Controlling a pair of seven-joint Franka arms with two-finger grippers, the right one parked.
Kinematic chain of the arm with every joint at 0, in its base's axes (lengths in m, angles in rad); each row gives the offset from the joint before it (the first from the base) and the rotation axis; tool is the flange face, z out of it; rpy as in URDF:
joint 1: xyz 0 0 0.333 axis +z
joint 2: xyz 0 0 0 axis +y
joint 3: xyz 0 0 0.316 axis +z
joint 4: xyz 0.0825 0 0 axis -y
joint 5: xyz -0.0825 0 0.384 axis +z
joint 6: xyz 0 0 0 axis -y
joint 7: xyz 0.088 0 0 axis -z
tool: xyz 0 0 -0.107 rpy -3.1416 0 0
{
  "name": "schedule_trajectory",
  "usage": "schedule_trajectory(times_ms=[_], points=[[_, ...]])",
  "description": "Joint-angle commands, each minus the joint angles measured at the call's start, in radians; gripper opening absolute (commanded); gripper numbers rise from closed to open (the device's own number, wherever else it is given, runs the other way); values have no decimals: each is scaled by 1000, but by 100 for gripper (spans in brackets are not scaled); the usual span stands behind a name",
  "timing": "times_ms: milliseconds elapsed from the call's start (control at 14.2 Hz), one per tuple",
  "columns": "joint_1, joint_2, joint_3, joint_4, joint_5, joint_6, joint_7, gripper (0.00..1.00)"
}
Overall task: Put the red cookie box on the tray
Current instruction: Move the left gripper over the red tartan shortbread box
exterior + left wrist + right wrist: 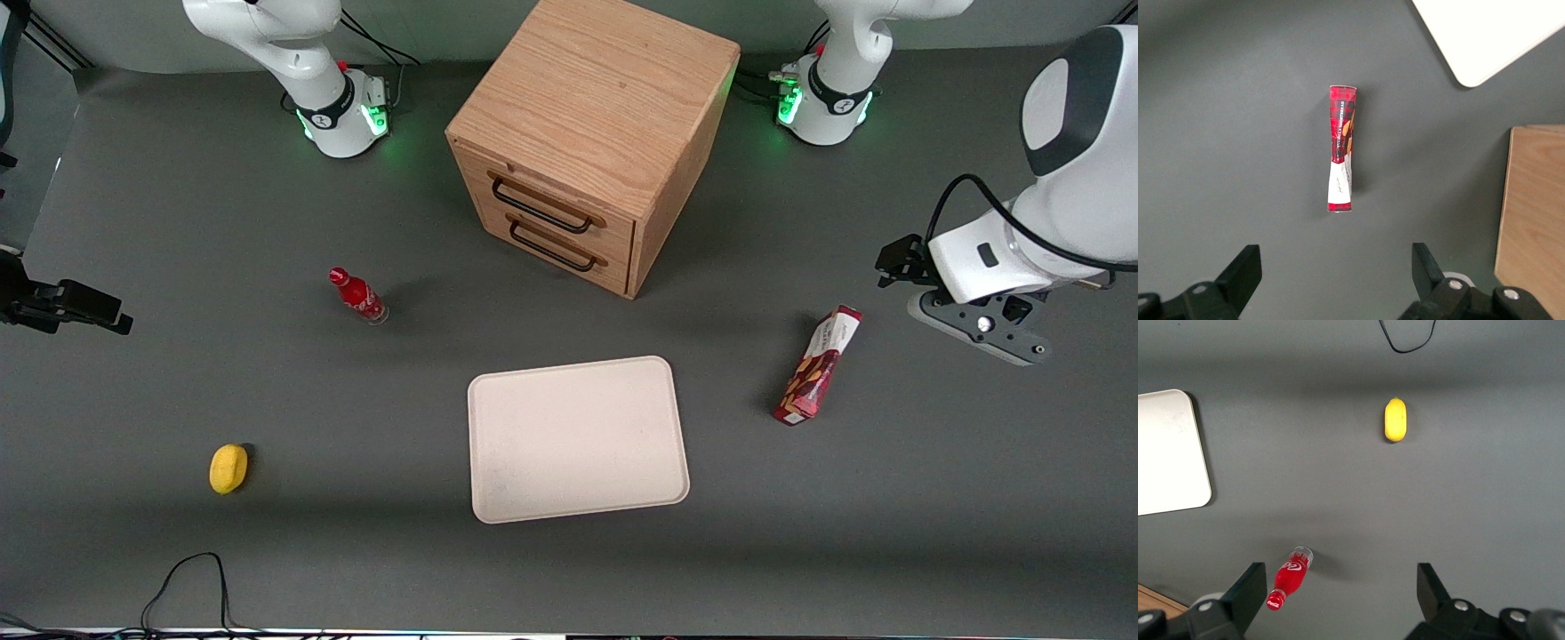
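Your hand [1331, 280] hangs above the counter [178, 222], released, fingers [1245, 267] spread wide with nothing between them. In the front view its fingers show in part beside the wrist housing, toward the working arm's end. The red cookie box [816, 365] lies flat on the counter, beside the tray [578, 438] and apart from it. Its long axis runs slantwise; the white-panel end points away from the front camera, the dark-red end toward it. The print on the box is too small to read. Only one corner of the tray shows in the left wrist view. A wooden drawer cabinet [587, 133] stands farther back.
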Motion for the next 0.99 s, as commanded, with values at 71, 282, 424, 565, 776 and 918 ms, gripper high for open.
schedule_trajectory(times_ms=[71,282,424,565,776,918], points=[[-7,-20,0,-19,3,-4,53,100],[-7,-17,0,-95,1,72,50,100],[-15,-17,-2,-205,3,205,24,100],[-18,-17,-5,-284,5,286,21,100],[-38,17,-5,-362,5,396,15,100],[-38,23,-5,-449,5,515,12,100]])
